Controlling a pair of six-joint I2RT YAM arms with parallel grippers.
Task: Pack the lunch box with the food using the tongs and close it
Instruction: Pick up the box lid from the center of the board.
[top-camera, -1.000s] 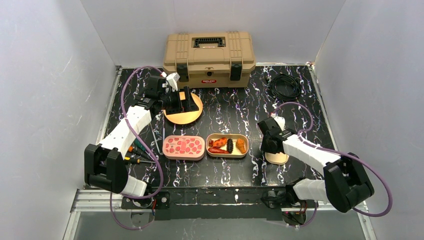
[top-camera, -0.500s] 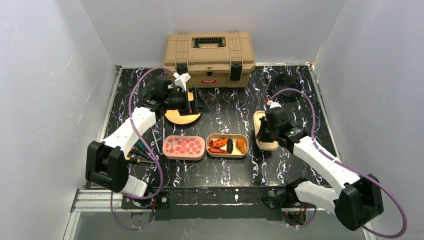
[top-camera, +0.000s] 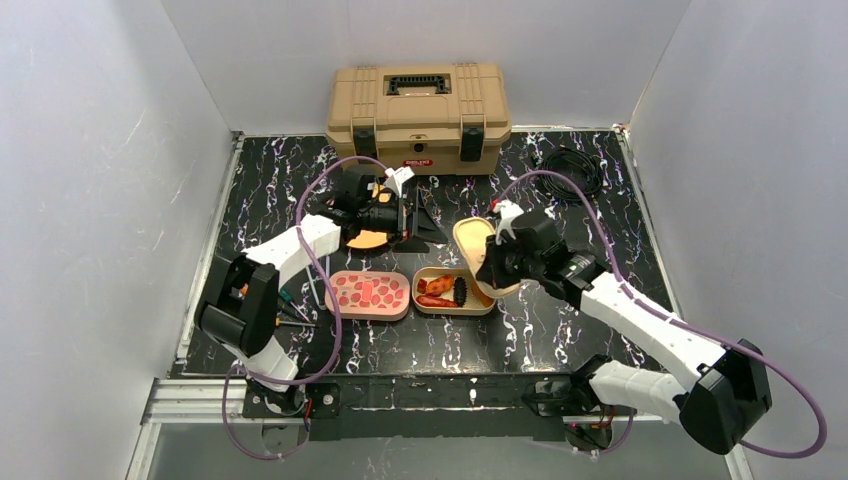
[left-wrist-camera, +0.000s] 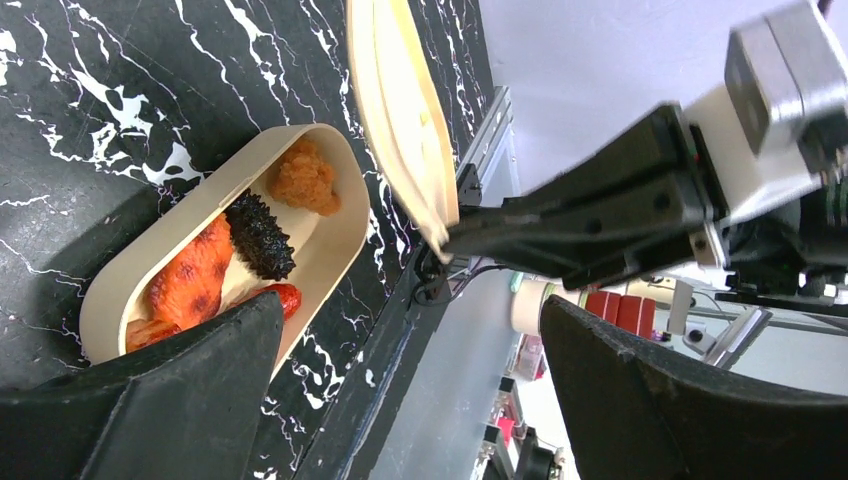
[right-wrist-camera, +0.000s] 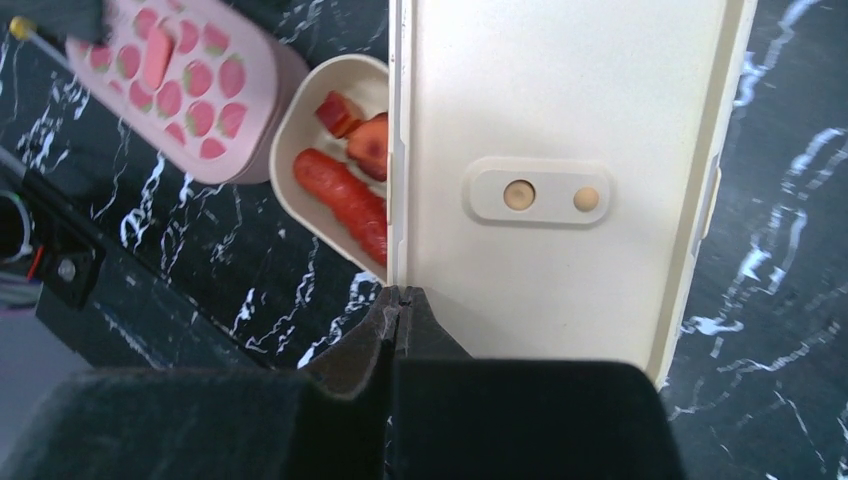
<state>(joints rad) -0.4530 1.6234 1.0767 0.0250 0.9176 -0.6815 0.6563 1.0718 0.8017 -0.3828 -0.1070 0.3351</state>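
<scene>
The beige lunch box (top-camera: 452, 271) lies open at the table's middle with the food in it: an orange fried piece (left-wrist-camera: 300, 178), a dark brown piece (left-wrist-camera: 258, 235) and orange-red chunks (left-wrist-camera: 188, 285). My right gripper (top-camera: 496, 278) is shut on the edge of the box's beige lid (top-camera: 472, 243), held tilted above the box's right end. In the right wrist view the fingers (right-wrist-camera: 398, 296) pinch the lid (right-wrist-camera: 560, 180) at its rim, over a red sausage (right-wrist-camera: 345, 200). My left gripper (top-camera: 420, 230) hangs open and empty behind the box. I cannot make out the tongs.
A pink strawberry-patterned container (top-camera: 367, 294) lies left of the lunch box. A round wooden plate (top-camera: 368, 241) sits under the left wrist. A tan toolbox (top-camera: 418, 117) stands at the back, a black cable (top-camera: 570, 172) at back right, and screwdrivers (top-camera: 268, 300) at left.
My right gripper closed on the lid at the table's right, lifted it and carried it left over the lunch box. The left arm swung right, over the wooden plate, still open.
</scene>
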